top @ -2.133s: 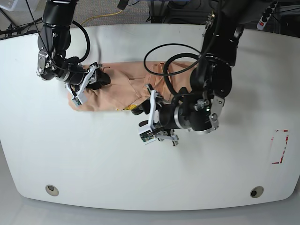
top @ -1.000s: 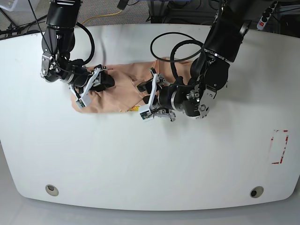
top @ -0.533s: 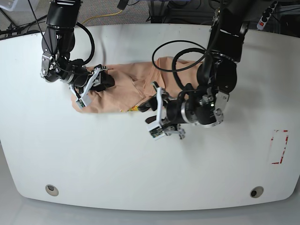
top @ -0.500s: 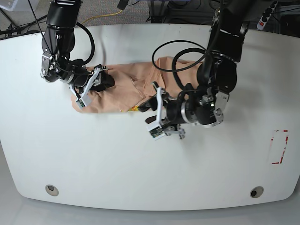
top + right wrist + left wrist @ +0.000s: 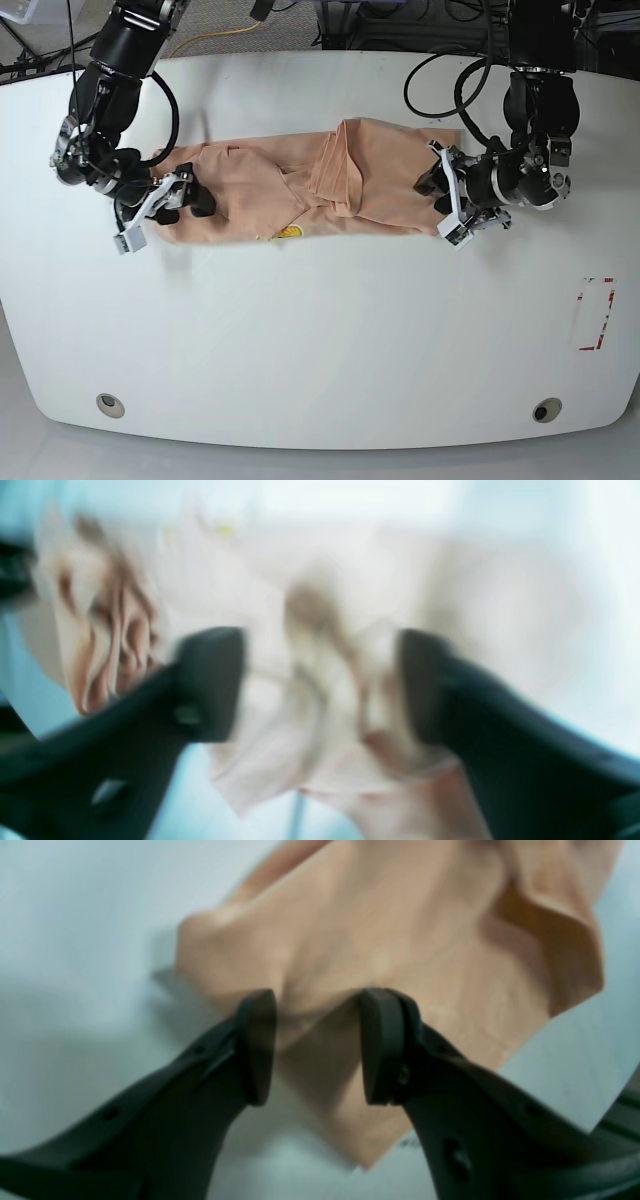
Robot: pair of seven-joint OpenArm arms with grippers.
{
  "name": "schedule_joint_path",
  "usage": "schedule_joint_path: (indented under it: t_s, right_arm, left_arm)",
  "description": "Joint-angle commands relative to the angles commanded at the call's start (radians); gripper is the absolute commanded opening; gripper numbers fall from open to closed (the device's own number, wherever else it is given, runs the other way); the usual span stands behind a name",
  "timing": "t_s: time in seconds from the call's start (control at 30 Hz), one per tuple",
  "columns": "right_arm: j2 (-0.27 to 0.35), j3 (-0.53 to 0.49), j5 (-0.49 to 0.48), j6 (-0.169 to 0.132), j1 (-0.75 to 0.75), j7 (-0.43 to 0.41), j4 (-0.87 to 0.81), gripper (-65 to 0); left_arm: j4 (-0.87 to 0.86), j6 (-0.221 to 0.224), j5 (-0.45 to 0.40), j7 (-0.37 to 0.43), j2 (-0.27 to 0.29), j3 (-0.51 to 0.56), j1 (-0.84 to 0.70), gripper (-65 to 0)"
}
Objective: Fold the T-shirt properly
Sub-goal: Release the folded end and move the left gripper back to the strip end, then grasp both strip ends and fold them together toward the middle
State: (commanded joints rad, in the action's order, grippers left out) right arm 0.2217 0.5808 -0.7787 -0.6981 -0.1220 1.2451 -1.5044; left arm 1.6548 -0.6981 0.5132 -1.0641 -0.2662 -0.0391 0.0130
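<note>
T-shirt (image 5: 300,190) lies as a long rumpled band at upper centre, final folds pending; left gripper (image 5: 312,1050) and right gripper (image 5: 320,685) open at opposite ends.

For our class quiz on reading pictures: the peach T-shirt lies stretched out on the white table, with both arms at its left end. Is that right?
Not quite. The base view shows one arm at each end of the T-shirt on the table: the left gripper at one end, the right gripper at the other.
</note>
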Motion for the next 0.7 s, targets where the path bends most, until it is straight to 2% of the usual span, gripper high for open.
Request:
schedule_joint_path:
  t_s: [0.1, 0.17, 0.27, 0.37, 0.5, 0.7]
  right_arm:
    - [0.002, 0.057, 0.035, 0.000, -0.043, 0.021, 0.029, -5.2]
    - [0.028, 0.103, 0.051, 0.000, -0.071, 0.025, 0.095, -5.2]
    - [0.069, 0.115, 0.046, 0.000, -0.097, 0.025, 0.212, -5.2]
    - [0.086, 0.115, 0.046, 0.000, -0.109, 0.025, 0.292, -5.2]
    - [0.077, 0.115, 0.046, 0.000, -0.092, 0.029, 0.305, -5.2]
    - [0.011, 0.114, 0.046, 0.000, -0.043, 0.029, 0.304, -5.2]
  left_arm:
    - [0.000, 0.000, 0.005, 0.000, -0.017, -0.031, -0.017, -40.6]
    - [0.000, 0.000, 0.006, 0.000, -0.017, -0.051, -0.020, -40.6]
    - [0.011, 0.000, 0.006, 0.000, -0.017, -0.086, -0.020, -40.6]
    - [0.069, 0.000, 0.006, -0.002, -0.014, -0.141, -0.020, -40.6]
    - [0.123, 0.000, 0.002, -0.005, -0.012, -0.167, -0.023, -40.6]
    - [0.124, 0.000, -0.002, -0.005, -0.012, -0.157, -0.049, -40.6]
